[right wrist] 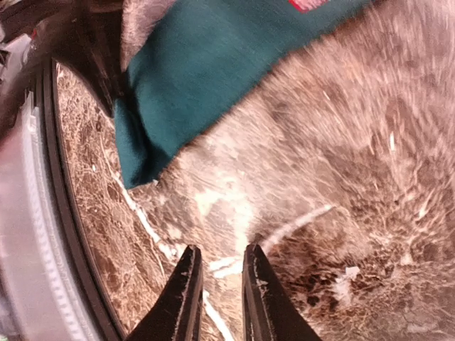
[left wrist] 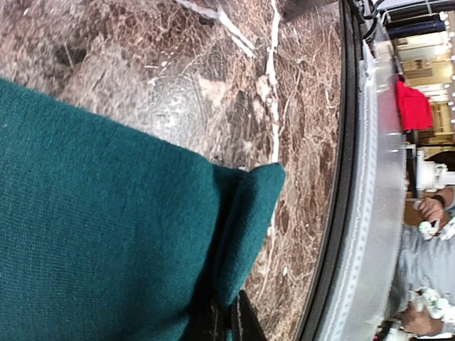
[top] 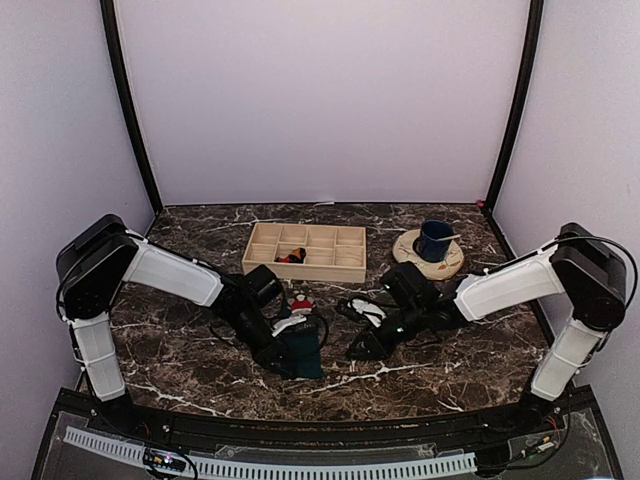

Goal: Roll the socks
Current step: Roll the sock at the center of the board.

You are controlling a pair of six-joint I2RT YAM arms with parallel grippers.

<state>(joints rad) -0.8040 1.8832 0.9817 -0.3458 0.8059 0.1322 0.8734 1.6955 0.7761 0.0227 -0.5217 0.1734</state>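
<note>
Nearest the lens runs one pale perforated strip [top: 300, 468] along the front edge of the dark marble desk [top: 200, 230], and two arms rise from behind it. One dark teal-green sock [top: 308, 358] lies on the desk near the front centre, between the two grippers. Its red-and-white Santa figure [top: 300, 303] shows at the far end. The left gripper [top: 283, 350] is down on this sock's near left side. In the left wrist view the teal fabric [left wrist: 106, 227] fills the lower left of the picture, one folded edge running straight down into the gripper [left wrist: 229, 323] – it is closed, pinching the sock.

The right gripper [top: 362, 347] sits just to the right of the sock, apart from it. Its wrist view shows two dark fingers [right wrist: 186, 295] with a narrow gap between them – slightly parted and holding nothing, over bare marble, with a corner of the sock [right wrist: 213, 64] ahead of them.

Farther back stands one wooden compartment tray [top: 305, 272]. One of its compartments holds a second, dark bundle with orange-red patches [top: 291, 257], too small to make out further. To the right, one blue mug [top: 435, 240] stands on one pale plate [top: 445, 268].
</note>
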